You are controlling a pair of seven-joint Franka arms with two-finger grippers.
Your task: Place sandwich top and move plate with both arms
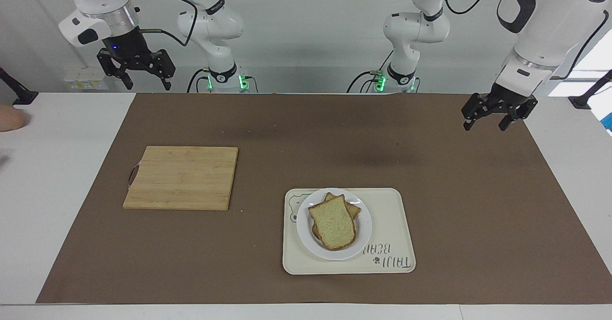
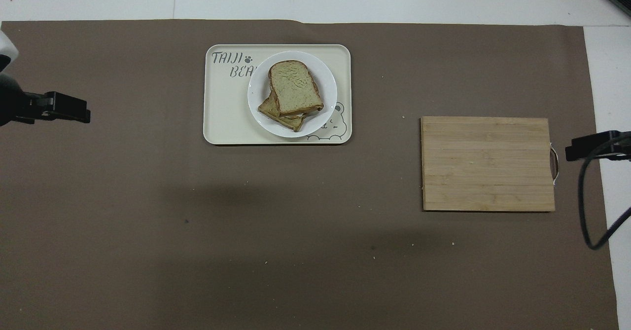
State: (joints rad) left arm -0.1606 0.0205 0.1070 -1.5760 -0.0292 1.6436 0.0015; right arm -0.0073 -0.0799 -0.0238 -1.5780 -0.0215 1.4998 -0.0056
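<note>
Facing view: I see pale crusted bread slice (image 1: 332,226) atop small round white plate (image 1: 365,234), on cream tray (image 1: 397,224). Left gripper (image 1: 498,115) and right gripper (image 1: 136,69) both spread, empty, raised at mat (image 1: 334,143) edges.

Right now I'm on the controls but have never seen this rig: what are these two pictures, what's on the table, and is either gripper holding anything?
These are two white robot arms at one table. One picture faces them from across the table; the other looks steeply down from their own end, so the sides are swapped. On the brown mat a cream tray carries a white plate. The pale sandwich top lies on the plate, over a darker slice. A bare wooden cutting board lies toward the right arm's end. The left gripper hangs open and empty over the mat's edge at the left arm's end. The right gripper waits open and empty, high up at its own end.
</note>
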